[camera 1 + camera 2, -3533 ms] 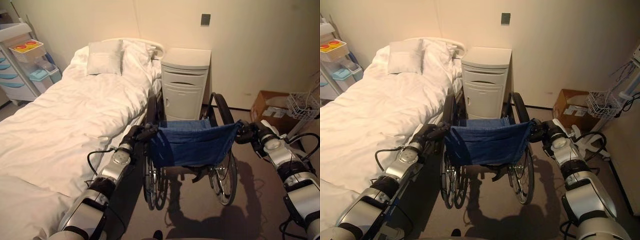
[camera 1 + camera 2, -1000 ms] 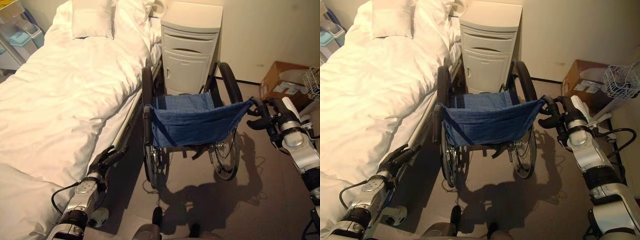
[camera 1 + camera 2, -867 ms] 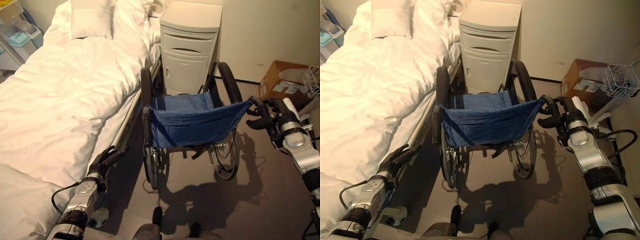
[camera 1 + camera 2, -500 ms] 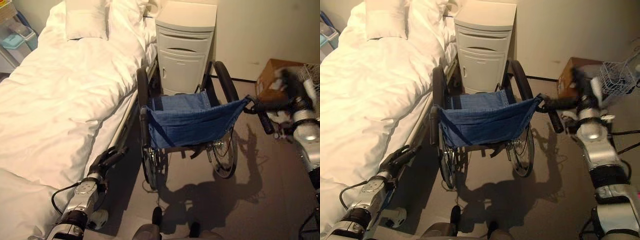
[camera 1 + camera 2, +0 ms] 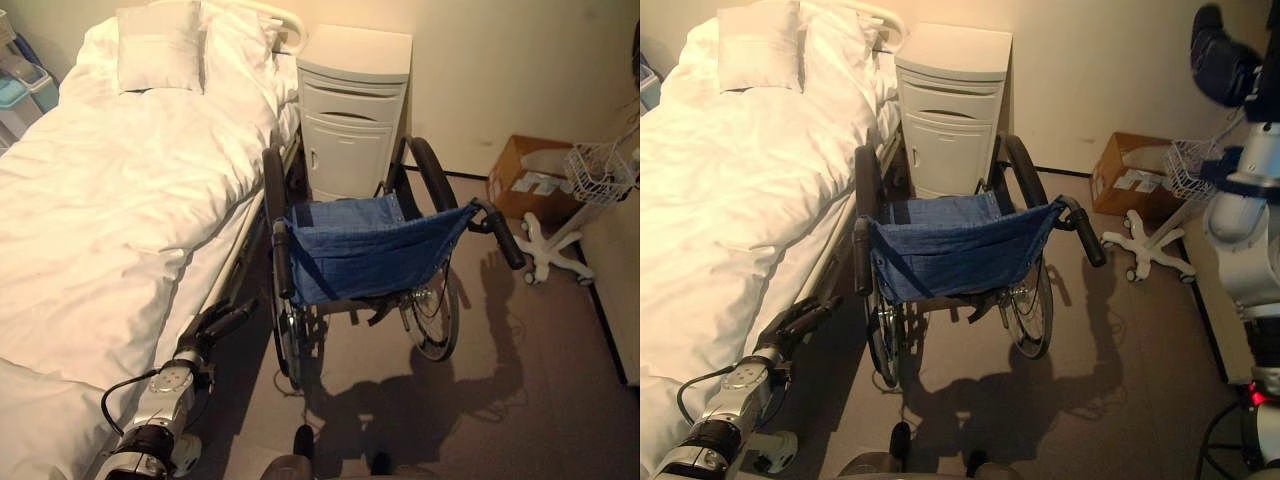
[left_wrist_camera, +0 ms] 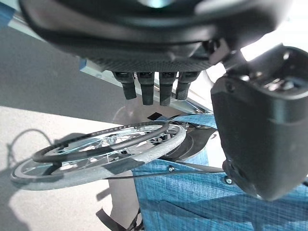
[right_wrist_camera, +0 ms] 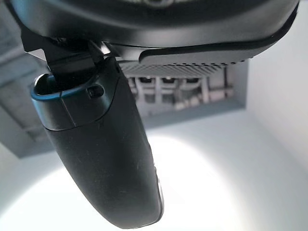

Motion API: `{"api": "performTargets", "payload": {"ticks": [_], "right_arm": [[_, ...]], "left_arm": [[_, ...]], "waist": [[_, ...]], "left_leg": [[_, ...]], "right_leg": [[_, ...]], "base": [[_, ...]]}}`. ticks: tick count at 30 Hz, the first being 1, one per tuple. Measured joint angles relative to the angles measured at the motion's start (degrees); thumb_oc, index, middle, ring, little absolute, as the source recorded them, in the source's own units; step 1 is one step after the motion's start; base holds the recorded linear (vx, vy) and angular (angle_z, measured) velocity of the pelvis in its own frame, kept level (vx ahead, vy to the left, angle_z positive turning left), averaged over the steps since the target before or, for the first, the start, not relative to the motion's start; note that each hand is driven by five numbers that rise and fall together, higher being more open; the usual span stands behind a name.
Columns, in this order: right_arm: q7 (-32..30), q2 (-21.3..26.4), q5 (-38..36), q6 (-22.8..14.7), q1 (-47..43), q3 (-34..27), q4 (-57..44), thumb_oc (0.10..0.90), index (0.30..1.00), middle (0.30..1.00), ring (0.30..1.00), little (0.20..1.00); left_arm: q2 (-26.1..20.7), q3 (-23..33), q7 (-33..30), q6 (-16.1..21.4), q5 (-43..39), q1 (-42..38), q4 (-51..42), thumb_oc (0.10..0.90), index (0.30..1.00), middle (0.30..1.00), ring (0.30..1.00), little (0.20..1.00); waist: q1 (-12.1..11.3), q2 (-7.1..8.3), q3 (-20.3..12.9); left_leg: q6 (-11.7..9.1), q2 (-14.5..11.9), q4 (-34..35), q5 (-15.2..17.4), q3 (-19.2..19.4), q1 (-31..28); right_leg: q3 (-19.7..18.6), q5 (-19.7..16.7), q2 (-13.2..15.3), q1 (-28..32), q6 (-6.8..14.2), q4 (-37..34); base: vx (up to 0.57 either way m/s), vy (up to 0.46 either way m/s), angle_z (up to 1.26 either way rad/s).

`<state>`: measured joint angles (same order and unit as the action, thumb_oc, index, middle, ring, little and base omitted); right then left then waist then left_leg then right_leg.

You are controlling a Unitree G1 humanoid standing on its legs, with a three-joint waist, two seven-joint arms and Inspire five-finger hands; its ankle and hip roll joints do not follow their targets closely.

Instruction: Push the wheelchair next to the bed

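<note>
Wheelchair (image 5: 372, 255) parked touching bed (image 5: 110, 210) side, in front of nightstand (image 5: 352, 110). Task looks done. Left hand (image 5: 212, 325) low, released, fingers straight. Right hand (image 5: 1222, 60) raised, released, holding nothing.

Both eye views look down on the wheelchair (image 5: 370, 260) beside the bed (image 5: 110, 200).

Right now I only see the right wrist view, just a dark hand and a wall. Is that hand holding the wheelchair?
Observer: No. The right hand is up high by the wall, well clear of the wheelchair.
Operator: Where's the other hand?
Observer: The left hand is low beside the bed, fingers straight, holding nothing.
Operator: Is the wheelchair by the bed?
Observer: Yes, it stands close alongside the bed, facing the white bedside cabinet.
</note>
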<state>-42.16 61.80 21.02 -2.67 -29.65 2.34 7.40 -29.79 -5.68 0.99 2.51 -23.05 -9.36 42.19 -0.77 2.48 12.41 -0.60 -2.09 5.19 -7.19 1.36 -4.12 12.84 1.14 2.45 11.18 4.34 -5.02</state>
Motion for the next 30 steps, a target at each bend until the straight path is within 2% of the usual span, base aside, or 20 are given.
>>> {"api": "performTargets", "payload": {"ticks": [1,3,4,5,8,12,14,17,19,25,30], "right_arm": [[0.83,-0.55,-1.24,-0.01,0.57,-0.05,0.37,0.8,0.9,0.9,0.9,0.9],[5.0,-4.64,-8.46,0.91,4.38,-1.51,2.91,0.8,0.9,0.9,0.9,0.9],[5.89,-6.31,-9.82,0.91,5.77,-2.5,4.08,0.8,0.9,0.9,0.9,0.9],[7.61,-10.65,-13.4,1.17,8.49,-4.61,7.24,0.8,0.9,0.9,0.9,0.9],[11.76,-15.65,-19.45,3.79,15.04,-6.0,15.88,0.8,0.9,0.9,0.9,0.9],[13.47,-22.63,-21.62,6.13,21.98,-6.16,23.73,0.8,0.9,0.9,0.9,0.9],[14.16,-23.62,-21.95,7.08,23.48,-5.92,24.58,0.8,0.9,0.9,0.9,0.9],[13.85,-28.03,-23.15,7.06,25.07,-5.72,26.05,0.8,0.9,0.9,0.9,0.9],[13.83,-31.38,-23.71,6.08,25.72,-5.43,28.59,0.8,0.9,0.9,0.9,0.9],[14.63,-35.86,-23.66,5.19,27.88,-2.8,36.33,0.8,0.9,0.9,0.9,0.9],[21.07,-40.72,-23.58,1.85,29.5,6.44,40.99,0.8,0.9,0.9,0.9,0.9]], "left_arm": [[0.02,0.0,-0.01,-0.12,0.0,0.0,0.0,0.8,0.9,0.9,0.9,0.9],[0.13,0.0,-0.08,-0.44,-0.07,0.03,-0.03,0.8,0.9,0.9,0.9,0.9],[0.14,0.0,-0.13,-0.43,-0.12,0.14,-0.12,0.8,0.9,0.9,0.9,0.9],[0.25,0.04,-0.57,-0.41,-0.15,0.47,-0.22,0.8,0.9,0.9,0.9,0.9],[1.82,0.2,-2.39,0.01,0.55,1.9,-0.72,0.8,0.9,0.9,0.9,0.9],[5.0,0.4,-6.06,2.06,3.26,5.67,-0.55,0.8,0.9,0.9,0.9,0.9],[6.31,0.35,-6.83,2.36,3.78,6.36,-0.5,0.8,0.9,0.9,0.9,0.9],[8.72,0.23,-10.21,5.89,7.43,8.24,-0.42,0.8,0.9,0.9,0.9,0.9],[9.48,-0.39,-11.45,7.87,9.7,9.09,0.26,0.8,0.9,0.9,0.9,0.9],[11.12,-0.94,-14.66,10.54,14.01,12.04,2.24,0.8,0.9,0.9,0.9,0.9],[11.5,-4.27,-15.91,12.21,21.78,13.55,5.84,0.8,0.9,0.9,0.9,0.9]], "waist": [[0.0,0.07,-0.04],[-0.03,0.32,-0.22],[-0.08,0.41,-0.28],[-0.15,0.71,-0.49],[-0.18,0.44,-0.57],[0.16,-0.32,-0.77],[0.27,-1.0,-0.78],[0.99,-1.26,-0.89],[1.23,-1.28,-1.13],[0.68,-1.55,-2.47],[0.16,-1.37,-2.91]], "left_leg": [[0.0,0.01,0.0,0.0,0.1,0.0],[0.11,0.09,0.0,0.08,0.26,0.06],[0.13,0.08,0.0,0.08,0.27,0.07],[0.22,0.1,0.0,0.14,0.32,0.08],[0.35,0.38,0.0,0.23,0.42,0.48],[0.42,0.42,0.0,0.26,0.62,0.31],[0.42,0.33,0.01,0.26,0.66,0.27],[0.38,0.11,0.28,0.3,0.75,-0.33],[0.11,-0.17,0.4,0.48,0.84,-0.33],[0.12,-0.33,0.4,0.49,1.13,-0.1],[0.34,-0.36,0.4,0.29,1.03,-0.07]], "right_leg": [[-0.06,0.0,0.04,-0.09,0.0,0.13],[-0.18,-0.1,0.25,-0.28,0.17,0.26],[-0.17,-0.1,0.3,-0.3,0.18,0.28],[-0.18,-0.12,0.39,-0.29,0.22,0.27],[-0.18,-0.26,0.67,-0.65,0.47,0.17],[-0.54,-0.26,0.72,-0.65,0.5,-0.01],[-1.04,-0.26,0.65,-0.78,0.48,-0.02],[-1.13,-0.19,0.4,-0.17,0.35,-0.03],[-1.13,-0.16,0.13,-0.11,0.28,-0.03],[-1.18,-0.18,0.11,-0.56,0.31,0.19],[-1.19,-0.17,0.07,-0.54,0.26,0.19]], "base": [[0.0,0.0,0.0],[0.0,0.0,0.0],[0.0,0.0,0.0],[0.0,0.0,0.0],[0.0,0.0,0.0],[0.01,-0.022,-0.07],[0.0,-0.023,-0.09],[0.0,-0.017,-0.01],[0.0,-0.028,0.04],[-0.01,-0.007,-0.01],[0.0,0.0,0.0]]}}
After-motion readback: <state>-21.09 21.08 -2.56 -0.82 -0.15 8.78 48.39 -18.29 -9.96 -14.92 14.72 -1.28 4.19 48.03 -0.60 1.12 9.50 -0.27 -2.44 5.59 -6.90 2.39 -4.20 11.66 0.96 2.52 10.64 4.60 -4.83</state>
